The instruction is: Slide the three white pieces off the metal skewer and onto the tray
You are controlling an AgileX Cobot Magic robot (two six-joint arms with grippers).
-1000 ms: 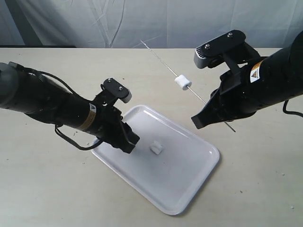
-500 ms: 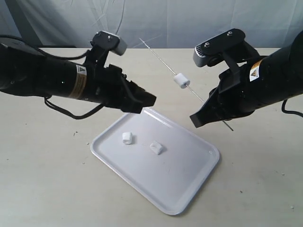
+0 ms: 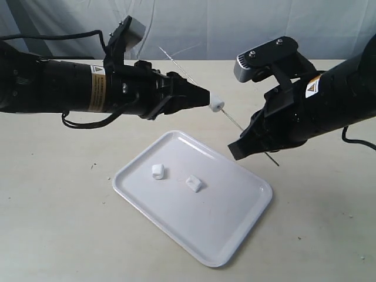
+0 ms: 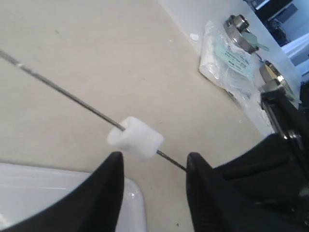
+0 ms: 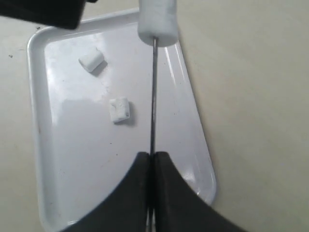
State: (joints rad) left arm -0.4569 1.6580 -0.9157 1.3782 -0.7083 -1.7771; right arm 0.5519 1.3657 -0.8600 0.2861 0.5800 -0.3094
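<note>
The right gripper (image 5: pixel 151 158) is clamped tight on the metal skewer (image 3: pixel 232 121), jaws pinched together on the rod's lower end, right of centre in the exterior view. From there the rod slants up toward the upper left of the frame, well clear of the bench (image 3: pixel 59 229). One white piece (image 3: pixel 216 106) is threaded on it, just above centre (roughly midway along the rod). The left gripper (image 4: pixel 153 162) reaches in from the left with its jaws apart, one finger on each side of the skewer right by that piece; whether they touch it, I can't tell. Below, the tray (image 3: pixel 235 208) lies flat on the bench at lower centre. The two loose white pieces (image 3: pixel 157 171) sit on its upper-left part, near each other but not touching.
</note>
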